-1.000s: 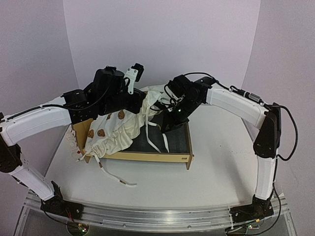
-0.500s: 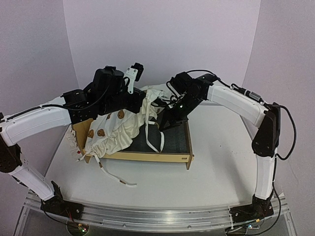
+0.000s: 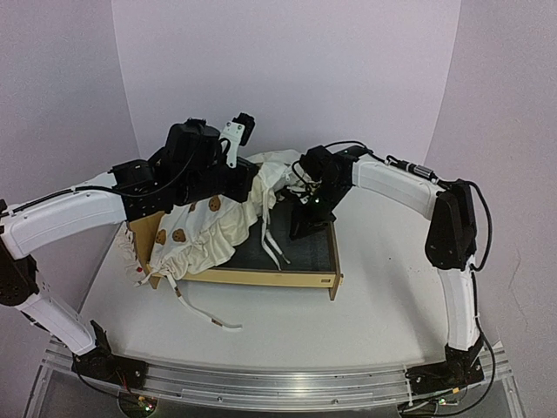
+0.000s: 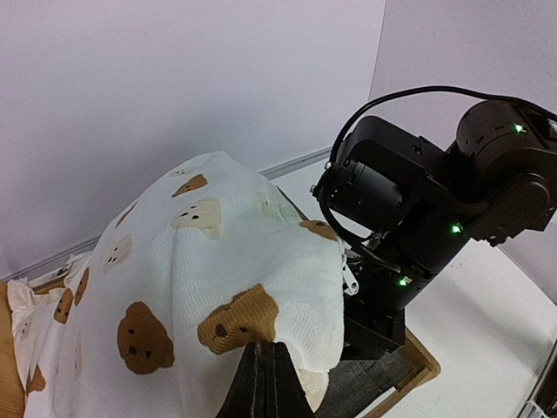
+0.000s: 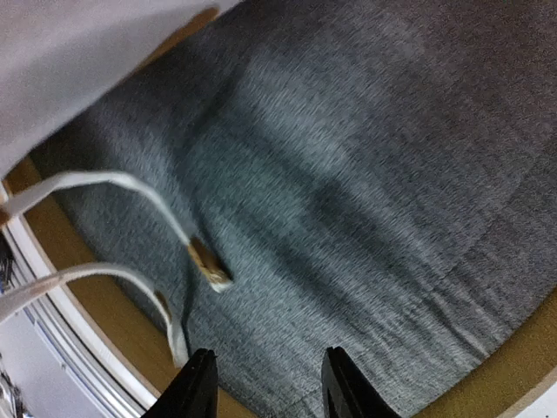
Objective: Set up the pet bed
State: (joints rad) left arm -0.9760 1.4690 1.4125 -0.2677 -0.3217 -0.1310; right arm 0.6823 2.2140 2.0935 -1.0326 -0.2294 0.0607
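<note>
This is a robot lab, a test cell rather than anyone's home. A plain pale lilac backdrop curves round from 9 o'clock through 12 to 3. The white table ends at 6 o'clock in a metal rail. Two white-and-black arms are bolted there, the left arm at 7 o'clock and the right arm at 5. Loose black cables loop off them, and small green lights glow on the joints. A wooden pet bed and a bear-print cloth sit mid-table, homely goods in a bare rig.
</note>
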